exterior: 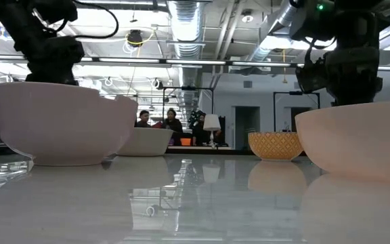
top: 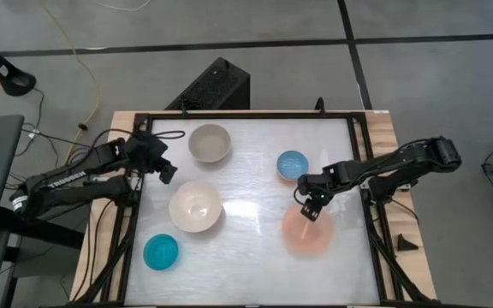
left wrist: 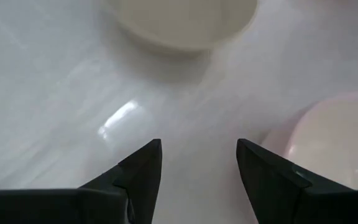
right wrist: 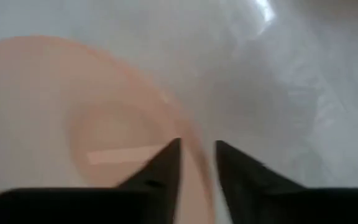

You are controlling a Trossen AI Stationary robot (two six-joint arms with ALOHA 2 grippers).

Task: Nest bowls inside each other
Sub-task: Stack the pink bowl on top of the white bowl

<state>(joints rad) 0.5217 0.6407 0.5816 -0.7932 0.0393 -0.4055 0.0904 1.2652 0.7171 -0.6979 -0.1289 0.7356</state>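
Five bowls stand on their bases on the white table. The grey-beige bowl (top: 210,142) is at the far left, the cream-white bowl (top: 195,205) nearer, the teal-blue bowl (top: 161,251) at the near left, and the light blue bowl (top: 292,164) right of centre. The salmon-pink bowl (top: 306,229) is at the near right. My right gripper (top: 311,210) is at the pink bowl's far rim and closing on it. My left gripper (top: 166,169) hangs open over bare table, with the grey-beige bowl (left wrist: 185,22) ahead and the cream-white bowl (left wrist: 334,137) beside it. My right gripper has the salmon-pink bowl's far rim (right wrist: 199,163) between its two fingers, one finger inside the bowl and one outside. The fingers come steeply from above, pointing down. The bowl sits upright with its base on the table (exterior: 357,139).
A dark frame (top: 362,145) runs round the table's edge. Bare table lies in the middle between the two groups of bowls and along the near edge. People and furniture show in the room beyond the far edge in the low view.
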